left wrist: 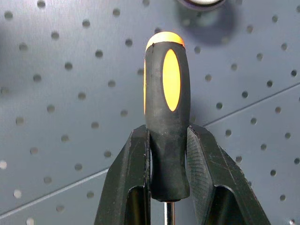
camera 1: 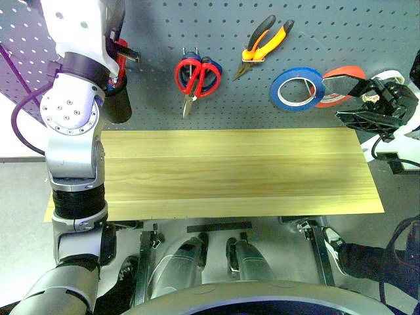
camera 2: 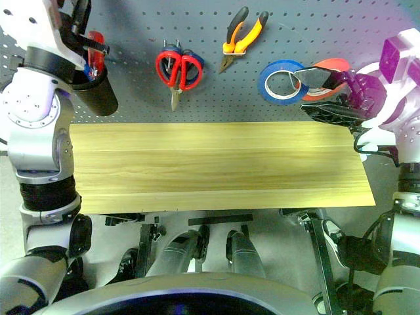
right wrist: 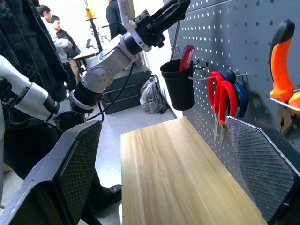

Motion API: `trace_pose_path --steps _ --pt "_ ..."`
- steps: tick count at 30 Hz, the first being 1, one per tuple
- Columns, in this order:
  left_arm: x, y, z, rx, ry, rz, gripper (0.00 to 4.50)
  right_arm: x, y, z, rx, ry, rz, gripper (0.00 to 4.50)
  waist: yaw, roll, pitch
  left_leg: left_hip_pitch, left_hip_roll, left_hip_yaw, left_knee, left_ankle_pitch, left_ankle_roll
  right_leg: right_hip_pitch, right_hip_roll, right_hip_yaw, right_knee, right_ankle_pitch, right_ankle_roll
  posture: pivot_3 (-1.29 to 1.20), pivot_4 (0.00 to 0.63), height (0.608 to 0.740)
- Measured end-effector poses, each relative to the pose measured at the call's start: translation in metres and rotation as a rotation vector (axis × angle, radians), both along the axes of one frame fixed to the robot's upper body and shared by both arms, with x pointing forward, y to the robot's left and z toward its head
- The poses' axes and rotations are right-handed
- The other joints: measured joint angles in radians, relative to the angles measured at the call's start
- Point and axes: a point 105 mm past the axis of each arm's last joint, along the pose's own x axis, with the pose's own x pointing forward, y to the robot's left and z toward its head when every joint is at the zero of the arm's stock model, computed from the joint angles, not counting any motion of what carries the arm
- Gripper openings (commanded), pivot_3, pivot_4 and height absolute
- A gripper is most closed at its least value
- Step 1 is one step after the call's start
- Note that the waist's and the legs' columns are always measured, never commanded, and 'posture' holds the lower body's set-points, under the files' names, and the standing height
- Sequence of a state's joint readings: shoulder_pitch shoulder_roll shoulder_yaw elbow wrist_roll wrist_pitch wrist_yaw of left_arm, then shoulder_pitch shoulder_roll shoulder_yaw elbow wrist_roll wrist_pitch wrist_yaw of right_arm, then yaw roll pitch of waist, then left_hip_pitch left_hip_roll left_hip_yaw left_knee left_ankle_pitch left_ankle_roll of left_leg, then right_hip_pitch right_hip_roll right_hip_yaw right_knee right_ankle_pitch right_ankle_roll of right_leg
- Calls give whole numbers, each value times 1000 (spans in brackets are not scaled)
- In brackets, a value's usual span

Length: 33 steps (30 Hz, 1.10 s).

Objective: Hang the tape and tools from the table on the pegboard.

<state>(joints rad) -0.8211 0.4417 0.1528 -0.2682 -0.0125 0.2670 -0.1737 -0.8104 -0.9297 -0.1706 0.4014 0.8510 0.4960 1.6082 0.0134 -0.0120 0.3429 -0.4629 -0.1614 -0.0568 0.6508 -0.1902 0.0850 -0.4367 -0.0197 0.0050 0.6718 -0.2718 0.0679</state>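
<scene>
My left gripper (left wrist: 168,133) is shut on the orange-and-black screwdriver (left wrist: 166,93), held up close to the dark grey pegboard (camera 1: 157,26). In the right wrist view the left gripper (right wrist: 173,9) holds it shaft-down above a black cup (right wrist: 178,86). Red-handled scissors (camera 1: 193,73) and orange-and-black pliers (camera 1: 264,44) hang on the board. A pale ring shows inside the blue roll (camera 1: 296,88); I cannot tell whether it is the tape. My right gripper (camera 1: 351,98) stands open beside the rolls with nothing in it. The wooden table (camera 1: 230,170) is bare.
A red-orange roll (camera 1: 341,85) hangs next to the blue one. Blue-handled scissors (right wrist: 241,96) hang behind the red pair. The black cup (camera 1: 117,98) on the board holds a red-handled tool. People (right wrist: 28,51) stand off the table's left end, near a bag (right wrist: 152,96) on the floor.
</scene>
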Motion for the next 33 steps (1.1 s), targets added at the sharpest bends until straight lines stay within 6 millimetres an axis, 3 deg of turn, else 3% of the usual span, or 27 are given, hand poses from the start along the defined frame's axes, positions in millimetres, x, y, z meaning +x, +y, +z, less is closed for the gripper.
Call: trace_pose_path --steps 5,10,23,28,33 --pt "-5 7 0 62 -31 24 698 -1 -1 -1 2 5 0 4500 -1 0 0 0 0 0 -1 0 0 0 0 0 0 0 0 -43 280 740" --pt "5 27 -28 79 25 78 698 -2 -4 -1 2 24 -4 4500 -1 1 0 0 0 0 0 0 0 0 0 0 1 0 0 -45 286 740" --pt "8 33 -51 90 42 85 698 -5 -3 0 -10 22 4 4500 -2 1 0 0 0 0 0 0 0 0 -2 -2 0 1 0 -56 298 740" --pt "9 46 -77 64 113 106 698 -6 -3 0 -12 22 3 4500 -3 1 0 0 0 1 0 0 0 0 -2 -3 0 1 0 -51 296 740" --pt "1 63 -87 28 132 164 698 -5 -3 0 -14 23 2 4500 -3 1 0 0 0 2 0 0 0 -1 -5 -7 1 1 0 -43 295 740"
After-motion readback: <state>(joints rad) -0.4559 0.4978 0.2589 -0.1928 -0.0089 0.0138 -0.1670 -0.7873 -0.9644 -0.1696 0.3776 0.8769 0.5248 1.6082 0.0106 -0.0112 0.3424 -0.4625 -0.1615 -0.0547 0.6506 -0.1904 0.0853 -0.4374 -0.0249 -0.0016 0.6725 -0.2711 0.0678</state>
